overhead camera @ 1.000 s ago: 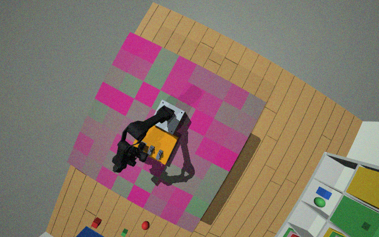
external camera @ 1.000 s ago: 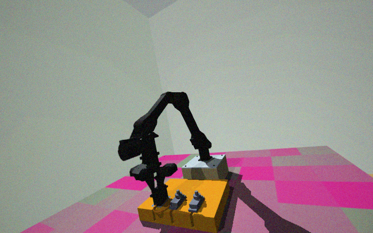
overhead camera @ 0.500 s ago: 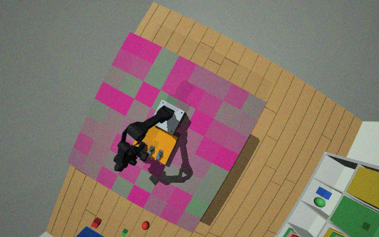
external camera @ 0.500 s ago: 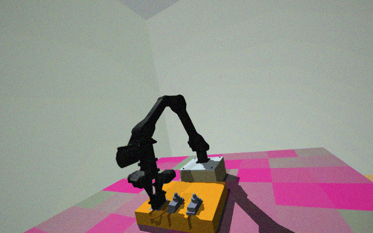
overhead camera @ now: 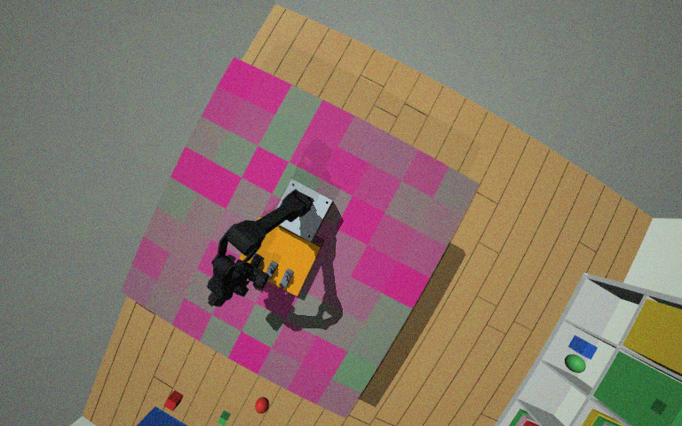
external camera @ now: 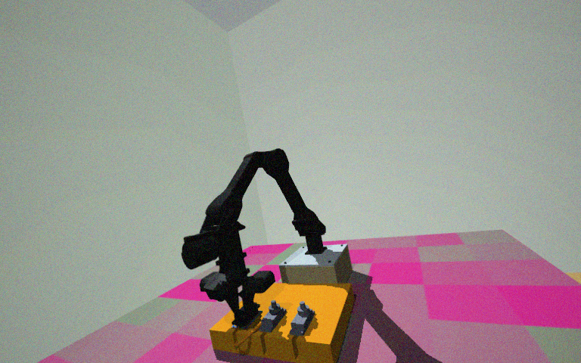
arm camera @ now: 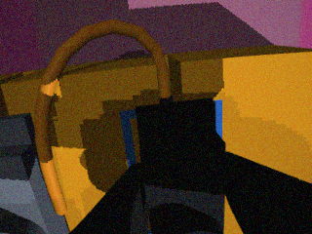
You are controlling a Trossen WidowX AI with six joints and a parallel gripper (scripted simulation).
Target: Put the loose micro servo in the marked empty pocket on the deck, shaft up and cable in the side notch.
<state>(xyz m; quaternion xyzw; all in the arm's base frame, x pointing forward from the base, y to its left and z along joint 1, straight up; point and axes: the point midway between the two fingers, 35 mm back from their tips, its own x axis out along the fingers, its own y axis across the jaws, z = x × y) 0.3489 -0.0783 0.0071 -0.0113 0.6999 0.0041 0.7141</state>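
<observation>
From the left of the exterior view, the orange deck (overhead camera: 291, 248) (external camera: 315, 295) (arm camera: 263, 88) is met first at its front-left part, where the black gripper (overhead camera: 255, 263) (external camera: 245, 318) (arm camera: 181, 168) is pointed down, its fingers clamped on the loose micro servo (external camera: 253, 316). Of that servo, only small dark grey parts are seen low by the fingers; the rest is covered, shaft included, and whether both ears are flat on the deck cannot be told. A thin orange-brown cable (external camera: 250, 338) (arm camera: 113, 26) is seen looping out at the deck's front side, bowed in a high arc in the wrist view; its lie in the notch cannot be confirmed. The servo is held between the fingertips, below the gripper's body, at the deck's marked pocket, whose blue outline (arm camera: 219, 117) is partly hidden behind the fingers. Just beside it, to the right along the deck's front, a grey seated servo (overhead camera: 272, 269) (external camera: 273, 318) (arm camera: 24, 185) is passed, then a second seated servo (overhead camera: 287, 278) (external camera: 302, 321), both with shafts turned up.
</observation>
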